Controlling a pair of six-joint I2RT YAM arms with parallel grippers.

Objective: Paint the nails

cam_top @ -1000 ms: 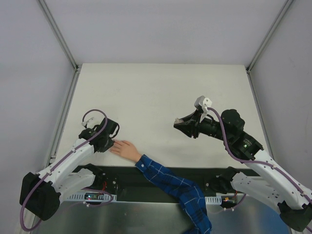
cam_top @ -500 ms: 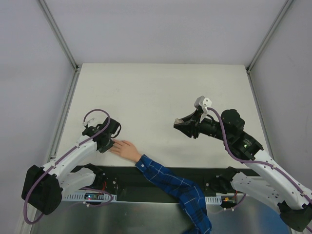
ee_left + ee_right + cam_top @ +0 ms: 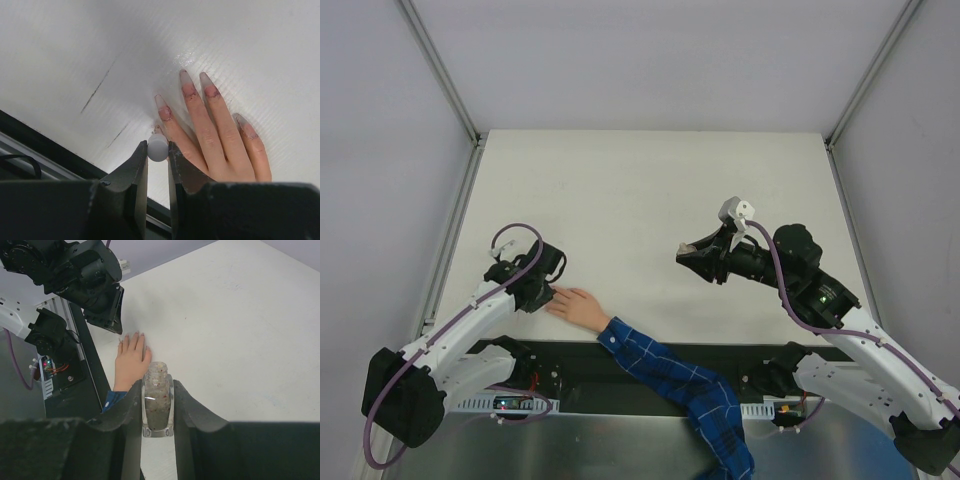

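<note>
A blue plaid sleeve (image 3: 670, 382) comes in over the near edge, and the pale hand (image 3: 222, 147) lies flat on the tabletop (image 3: 640, 190) just past it, fingers spread and pointing away to the left. The nails (image 3: 188, 89) are long, and each carries a patchy reddish-purple stain that runs onto the skin at its base.

The left gripper (image 3: 158, 156) hangs right over the fingers, its jaws clenched on the small white knob of a brush (image 3: 158, 146). The brush end points down over the outermost finger in the wrist view. The bristles are mostly hidden under the knob, so I cannot tell whether they touch a nail, the skin or the tabletop.

Further off to the right, well apart from the hand, the right gripper (image 3: 157, 390) has its jaws grasping a small clear bottle (image 3: 157, 405) that is uncapped and holds speckled polish.

The main risk, as I judge it:
- **Missing the nail:** the brush looks set at the little finger's nail, but a stroke off it would paint skin or tabletop.
- **Pressing too low:** this would splay the bristles and jab the finger.
- **The hand shifting:** any twitch ruins the aim.
- **The open bottle:** a tilt of that wrist could spill it.
</note>
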